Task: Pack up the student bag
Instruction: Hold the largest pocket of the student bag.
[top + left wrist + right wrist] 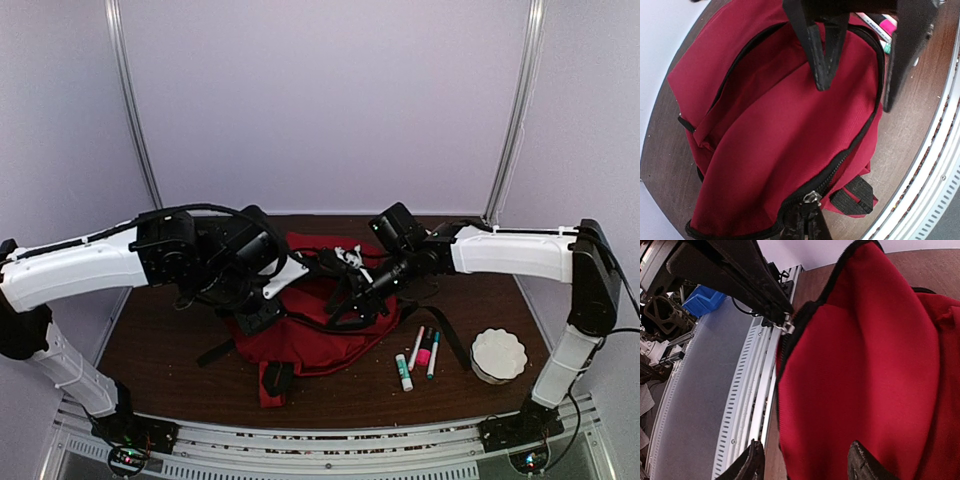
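Our left gripper [804, 216] is pinched shut on the little silver zip pull [813, 197] of the student bag [320, 335]. Our right gripper [806, 455] has its fingers wide apart, one on each side of the bag's red edge, and is not squeezing it. The bag lies flat in the middle of the brown table [160, 340], under both arms.

We think the job now is to work the zip open. To do it well, we should first squeeze the right fingers onto the cloth so the bag cannot slide. Then we pull the zip slowly along its track.

A white bowl [478, 352] sits well to the right of the bag. A black strap [455, 345] trails out from the bag's right side and could snag. Some markers [420, 352] lie just beside the bag there, waiting to go in.
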Controlling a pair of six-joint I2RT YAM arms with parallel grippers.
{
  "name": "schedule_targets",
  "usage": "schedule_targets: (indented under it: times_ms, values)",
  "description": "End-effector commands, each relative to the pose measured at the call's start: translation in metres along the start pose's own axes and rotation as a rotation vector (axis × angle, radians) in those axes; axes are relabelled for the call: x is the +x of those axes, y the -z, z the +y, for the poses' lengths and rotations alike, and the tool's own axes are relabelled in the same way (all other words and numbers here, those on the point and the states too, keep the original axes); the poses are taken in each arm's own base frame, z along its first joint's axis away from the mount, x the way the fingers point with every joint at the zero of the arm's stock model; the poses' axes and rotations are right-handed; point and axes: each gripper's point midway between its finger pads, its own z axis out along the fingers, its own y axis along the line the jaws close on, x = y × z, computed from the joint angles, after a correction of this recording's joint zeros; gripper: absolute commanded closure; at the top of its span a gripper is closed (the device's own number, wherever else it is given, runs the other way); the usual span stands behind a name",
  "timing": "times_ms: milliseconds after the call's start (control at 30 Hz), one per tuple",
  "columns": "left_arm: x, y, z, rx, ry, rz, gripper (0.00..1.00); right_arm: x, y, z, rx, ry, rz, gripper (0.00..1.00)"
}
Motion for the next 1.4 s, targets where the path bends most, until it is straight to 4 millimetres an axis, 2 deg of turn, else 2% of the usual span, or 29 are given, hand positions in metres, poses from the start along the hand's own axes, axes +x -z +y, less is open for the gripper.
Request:
schedule_targets:
  times_ms: [0, 133, 267, 400, 433, 533, 600, 733, 867, 1033, 1200, 1367]
  values:
    - [-0.028, 0.007, 0.001, -0.013, 0.070, -0.158, 1.00, -0.021, -0.007, 0.020, -0.082, -0.049, -0.032, 0.43]
    - [-0.023, 0.002, 0.000, -0.015, 0.076, -0.155, 1.00, -0.018, -0.024, 0.021, -0.116, -0.094, -0.016, 0.48]
    - [-0.020, -0.001, -0.001, -0.017, 0.076, -0.155, 1.00, -0.015, -0.035, 0.015, -0.121, -0.137, 0.001, 0.66]
    - [-0.019, -0.001, 0.000, -0.022, 0.077, -0.160, 1.00, -0.009, -0.042, 0.007, -0.103, -0.188, 0.022, 0.64]
    - [-0.019, -0.002, -0.001, -0.021, 0.077, -0.159, 1.00, -0.008, -0.043, 0.006, -0.100, -0.190, 0.022, 0.68]
    - [-0.016, -0.004, -0.002, -0.019, 0.081, -0.153, 1.00, -0.006, -0.045, 0.008, -0.123, -0.199, 0.025, 0.90]
    - [-0.008, -0.008, -0.003, -0.017, 0.085, -0.138, 1.00, -0.003, -0.042, 0.014, -0.151, -0.196, 0.033, 1.00]
    - [0.025, -0.024, -0.012, 0.007, 0.105, -0.063, 1.00, 0.010, -0.023, 0.028, -0.177, -0.129, 0.068, 1.00]
    - [0.075, -0.041, -0.014, -0.003, 0.131, 0.037, 1.00, 0.044, 0.000, 0.046, -0.218, -0.073, 0.178, 1.00]
    - [0.117, -0.045, -0.002, -0.081, 0.166, 0.095, 1.00, 0.072, 0.020, 0.056, -0.242, -0.071, 0.267, 1.00]
    - [0.133, -0.035, 0.027, -0.223, 0.180, 0.133, 1.00, 0.086, 0.034, 0.049, -0.213, -0.031, 0.309, 1.00]
    - [0.127, -0.010, 0.054, -0.280, 0.283, 0.094, 1.00, 0.090, 0.053, 0.042, -0.194, -0.046, 0.309, 1.00]
